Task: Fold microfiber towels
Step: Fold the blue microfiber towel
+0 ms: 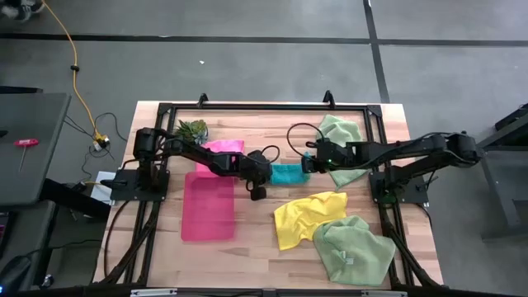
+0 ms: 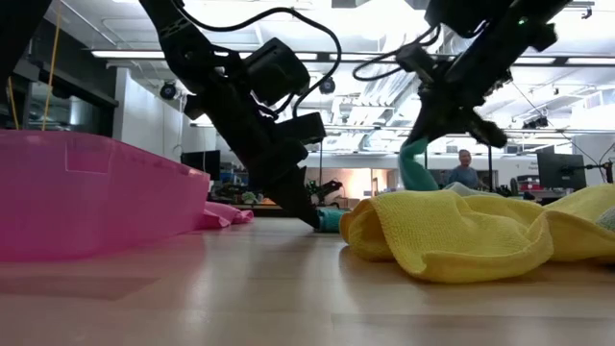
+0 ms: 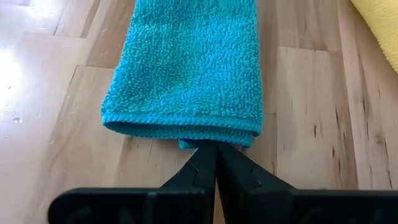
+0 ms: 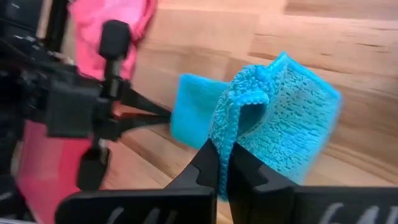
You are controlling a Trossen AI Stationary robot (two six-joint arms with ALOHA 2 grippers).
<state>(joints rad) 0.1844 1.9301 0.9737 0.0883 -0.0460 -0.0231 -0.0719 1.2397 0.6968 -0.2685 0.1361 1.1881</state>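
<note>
At table centre, both grippers pinch the teal towel [image 1: 289, 173]: left gripper [image 3: 216, 149] at 9 o'clock, right gripper [image 4: 225, 163] at 3. The thin nips could slip, I think, dropping the fold crooked.

No legible text, labels, brands, numbers or signs anywhere: none on the towels, tray, table, arms, or in the room behind.

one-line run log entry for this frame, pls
stage: teal towel fold | left claw: shut on teal towel edge, at table | right claw: shut on teal towel, end lifted | waiting: yellow towel
</note>
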